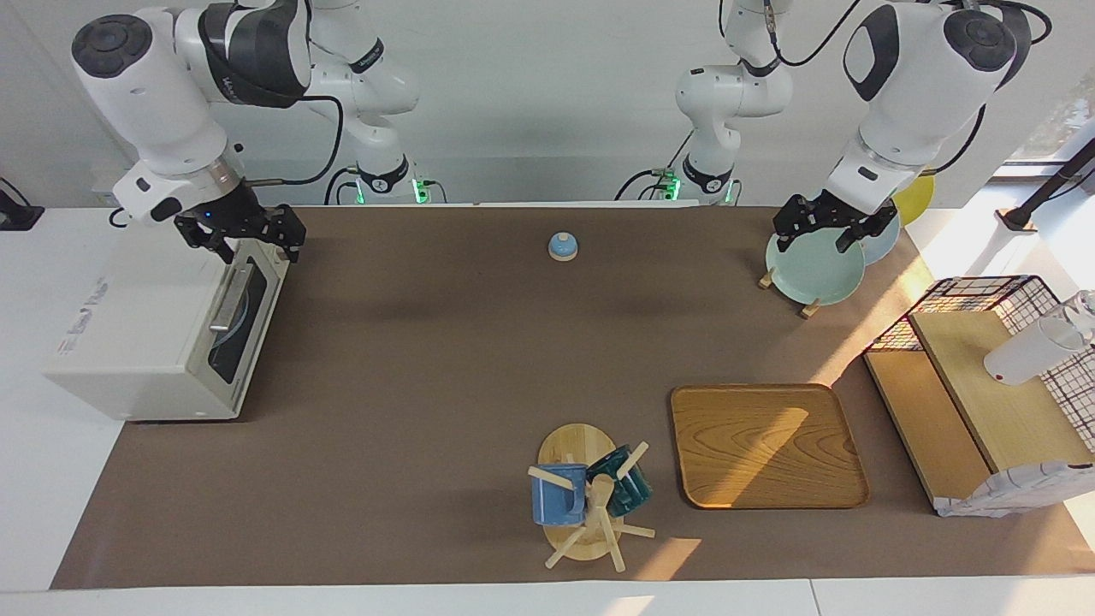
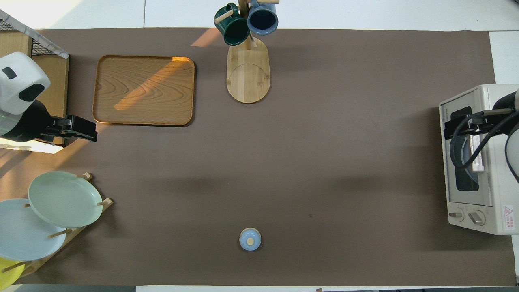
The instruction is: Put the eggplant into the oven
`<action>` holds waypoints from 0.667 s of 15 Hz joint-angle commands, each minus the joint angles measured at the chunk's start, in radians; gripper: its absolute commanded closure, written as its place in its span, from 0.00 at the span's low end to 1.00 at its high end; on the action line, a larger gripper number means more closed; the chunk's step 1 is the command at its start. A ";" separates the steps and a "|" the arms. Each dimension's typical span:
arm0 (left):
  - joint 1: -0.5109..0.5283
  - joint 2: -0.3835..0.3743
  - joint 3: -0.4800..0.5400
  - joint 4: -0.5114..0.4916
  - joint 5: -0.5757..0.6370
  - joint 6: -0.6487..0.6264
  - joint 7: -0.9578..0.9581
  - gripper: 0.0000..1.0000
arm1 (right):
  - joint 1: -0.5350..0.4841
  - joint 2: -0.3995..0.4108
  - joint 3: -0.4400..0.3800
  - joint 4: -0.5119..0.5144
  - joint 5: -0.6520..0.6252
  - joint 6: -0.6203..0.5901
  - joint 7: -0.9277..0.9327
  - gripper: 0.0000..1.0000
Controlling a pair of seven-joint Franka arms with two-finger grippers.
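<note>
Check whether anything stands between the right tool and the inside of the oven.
Yes: the oven has its glass door shut, with the bar handle across it. The right tool hovers open over the oven's top front edge. No eggplant shows in either view. The left tool waits beside the plates.

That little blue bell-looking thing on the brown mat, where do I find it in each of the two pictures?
Facing view: the small blue bell sits high in the picture, near the middle, close to the robots' edge of the mat.
Overhead view: the same bell sits low in the picture, near the middle.
Shared landmark: the wooden mug stand, roughly in line with the bell and farther from the robots.
</note>
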 commanded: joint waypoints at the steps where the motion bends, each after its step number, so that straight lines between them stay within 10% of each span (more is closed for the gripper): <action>1: 0.014 -0.011 -0.006 0.002 -0.011 -0.015 0.012 0.00 | 0.001 -0.003 -0.010 0.014 0.028 -0.012 0.010 0.00; 10: 0.014 -0.011 -0.006 0.002 -0.011 -0.015 0.012 0.00 | -0.001 -0.008 -0.010 0.018 0.029 -0.004 0.007 0.00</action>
